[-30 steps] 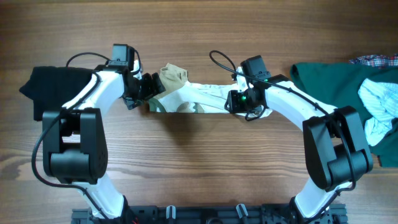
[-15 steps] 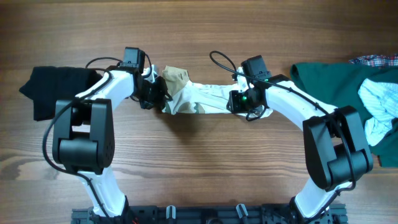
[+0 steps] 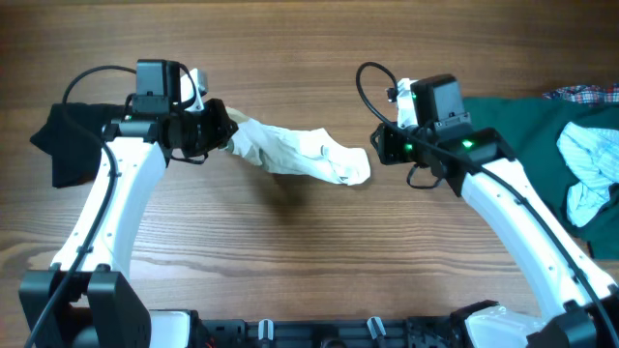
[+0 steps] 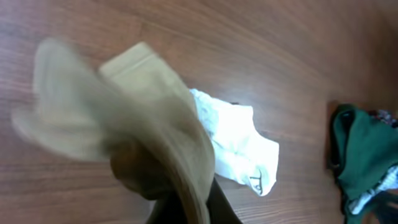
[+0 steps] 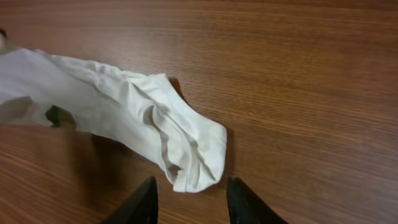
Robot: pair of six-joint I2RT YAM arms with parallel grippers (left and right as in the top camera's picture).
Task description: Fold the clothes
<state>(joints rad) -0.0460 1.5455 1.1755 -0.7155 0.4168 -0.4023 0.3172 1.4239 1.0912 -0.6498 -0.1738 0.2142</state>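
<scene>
Table: the brown wood-grain tabletop [image 3: 319, 271] fills the overhead frame; you work in its upper middle.
Waiting pile: a dark green cloth [image 3: 513, 126] with a pale blue striped garment [image 3: 590, 164] on it sits at the right edge, a black garment [image 3: 68, 140] at the upper left.
Garment in hand: the small cream-white fabric garment with a tan end [image 3: 295, 153] lies bunched in the upper centre, between the two arms.
Axis: its long axis runs left to right, tilting slightly down toward the right; tan end left, white rounded end right.
Left gripper [image 3: 215, 130]: closed on the garment's tan end, which looks lifted off the wood.
Right gripper [image 5: 189, 198]: jaws apart, empty, just beside the white end without touching it.
Advice: I judge you should lay the piece out flat first, so pull gently leftward, pin the white end with your right fingers, then fold end to end.
</scene>
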